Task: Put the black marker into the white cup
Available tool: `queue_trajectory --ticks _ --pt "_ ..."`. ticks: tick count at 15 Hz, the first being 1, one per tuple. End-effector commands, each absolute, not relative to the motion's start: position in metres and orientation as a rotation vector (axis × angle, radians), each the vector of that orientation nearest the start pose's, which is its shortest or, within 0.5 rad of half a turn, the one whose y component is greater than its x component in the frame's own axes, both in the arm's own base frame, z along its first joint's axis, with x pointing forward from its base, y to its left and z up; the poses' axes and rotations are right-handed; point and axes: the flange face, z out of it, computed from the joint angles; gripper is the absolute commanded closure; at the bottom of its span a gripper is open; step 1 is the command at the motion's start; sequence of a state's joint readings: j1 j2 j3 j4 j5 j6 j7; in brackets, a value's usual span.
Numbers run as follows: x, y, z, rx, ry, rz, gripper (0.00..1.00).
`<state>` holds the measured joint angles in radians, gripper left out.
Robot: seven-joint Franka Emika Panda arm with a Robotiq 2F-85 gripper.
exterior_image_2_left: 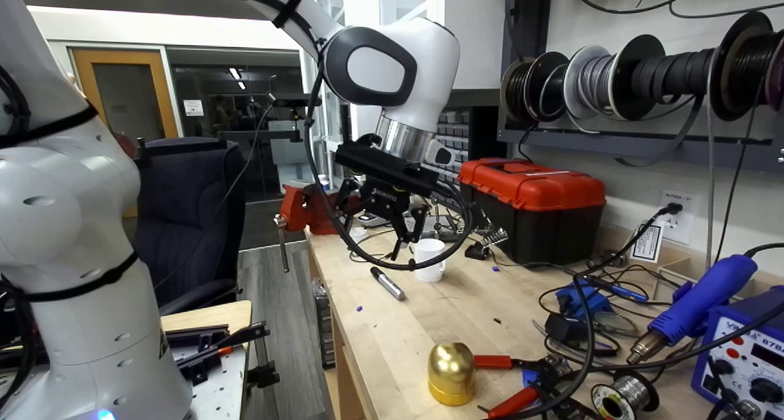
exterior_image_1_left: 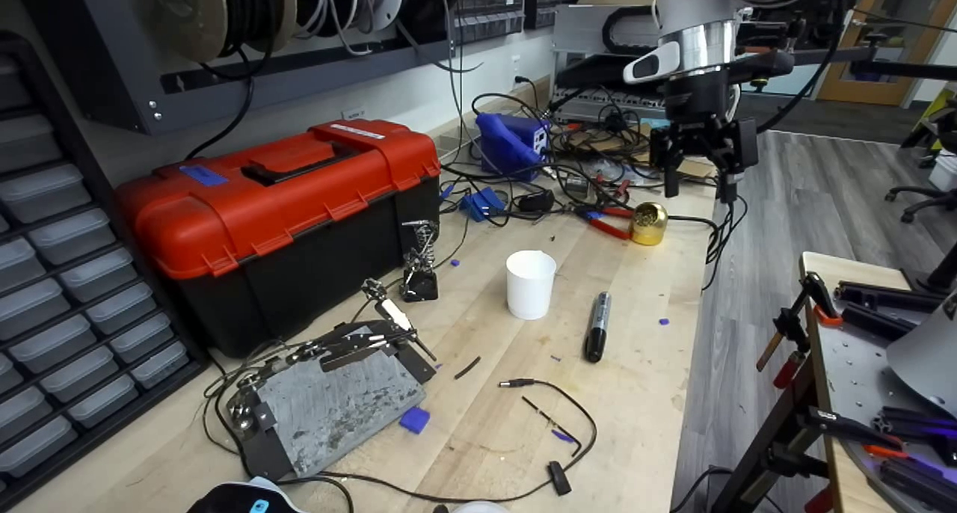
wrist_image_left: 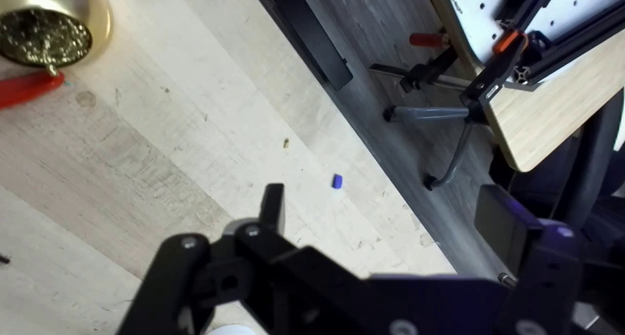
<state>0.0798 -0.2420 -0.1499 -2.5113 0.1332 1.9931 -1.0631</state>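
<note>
Marker lies at four o'clock from the cup in an exterior view; jaws spread, empty. We judge this the approach; next, align above the marker.

Permanent marker: grey barrel with dark lettering, black cap. Cup: plain white. Toolbox: red lid over black body. Soldering-tip cleaner: gold. Hot-air gun: blue. Hand: black. Tabletop: pale wood grain in strips of differing tone.
</note>
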Motion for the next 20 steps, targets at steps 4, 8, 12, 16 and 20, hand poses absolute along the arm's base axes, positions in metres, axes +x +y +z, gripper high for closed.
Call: queue_trajectory --ticks 4,8,12,16,20 --pt "0.425 0.004 0.349 -2.301 -1.586 0.174 0.00" --pt "0.421 0.003 0.344 -2.337 -1.575 0.187 0.00" --pt "0.421 0.003 0.343 -2.336 -1.573 0.191 0.00" --pt "0.421 -0.001 0.340 -2.292 -1.621 0.174 0.00" --pt "0.429 0.010 0.335 -2.210 -1.734 0.106 0.00"
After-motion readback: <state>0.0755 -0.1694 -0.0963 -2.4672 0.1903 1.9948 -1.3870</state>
